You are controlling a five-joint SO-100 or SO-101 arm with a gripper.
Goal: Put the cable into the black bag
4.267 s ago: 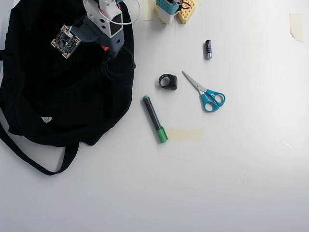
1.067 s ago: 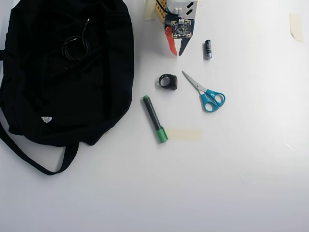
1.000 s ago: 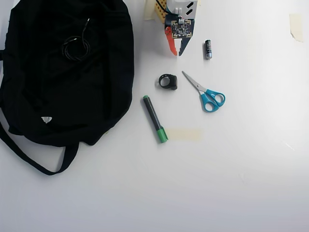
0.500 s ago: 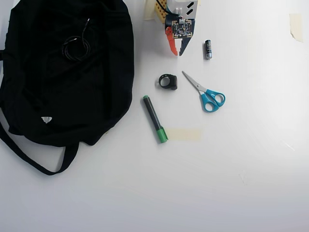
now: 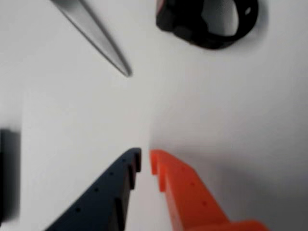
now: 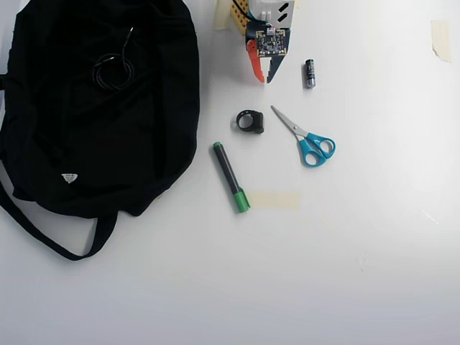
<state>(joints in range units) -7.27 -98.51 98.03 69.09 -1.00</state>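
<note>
The black bag (image 6: 100,129) lies flat at the left of the overhead view. A coiled black cable (image 6: 111,70) rests on top of the bag's fabric near its upper part. My gripper (image 6: 263,77) is at the top centre, well to the right of the bag, over bare white table. Its orange and dark blue fingers stand almost together with nothing between them, as the wrist view (image 5: 145,156) shows. The cable and bag are out of the wrist view.
A black ring-shaped object (image 6: 250,121) (image 5: 207,21) and blue-handled scissors (image 6: 305,136) (image 5: 96,33) lie just ahead of the gripper. A small battery (image 6: 309,73), a green-capped marker (image 6: 230,176) and a tape strip (image 6: 273,199) lie nearby.
</note>
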